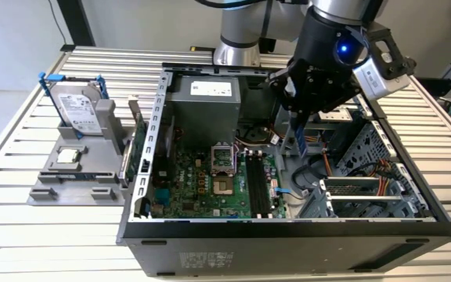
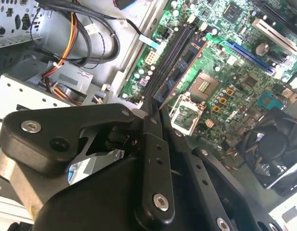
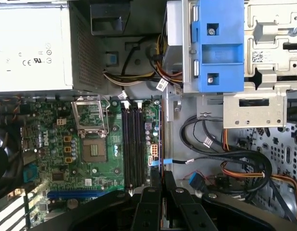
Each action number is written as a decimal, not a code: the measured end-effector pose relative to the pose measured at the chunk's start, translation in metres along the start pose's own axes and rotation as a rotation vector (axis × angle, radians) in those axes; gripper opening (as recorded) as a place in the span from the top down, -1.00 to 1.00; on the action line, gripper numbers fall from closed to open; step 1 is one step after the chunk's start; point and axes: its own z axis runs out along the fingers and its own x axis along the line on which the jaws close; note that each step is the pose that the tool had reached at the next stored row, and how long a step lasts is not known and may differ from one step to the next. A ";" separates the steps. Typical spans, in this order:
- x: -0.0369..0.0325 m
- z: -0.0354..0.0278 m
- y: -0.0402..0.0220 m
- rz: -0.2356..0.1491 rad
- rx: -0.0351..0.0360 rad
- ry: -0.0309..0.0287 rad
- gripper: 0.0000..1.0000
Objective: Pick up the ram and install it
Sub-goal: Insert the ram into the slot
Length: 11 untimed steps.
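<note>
My gripper is shut on the ram, a long narrow board with dark chips that hangs on edge below the fingers. It hovers inside the open computer case, above the motherboard. The second wrist view shows the ram stretching out from the gripper over the board. In the first wrist view the ram is a thin edge-on line just beside the black memory slots, on the side nearer the cables, ahead of the gripper. The slots hold nothing.
A silver hard drive with blue rails and a small square processor chip sit on a grey stand at the exterior view's left. Inside the case are the power supply, the open processor socket, loose cables and a metal drive cage.
</note>
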 end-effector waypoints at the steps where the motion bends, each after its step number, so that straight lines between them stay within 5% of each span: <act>1: 0.0000 0.0018 0.0000 0.000 0.0001 0.0000 1.00; 7: 0.0000 0.0125 0.0003 -0.002 0.0001 0.0000 1.00; 11: 0.0000 0.0178 0.0004 -0.046 0.0000 -0.0022 1.00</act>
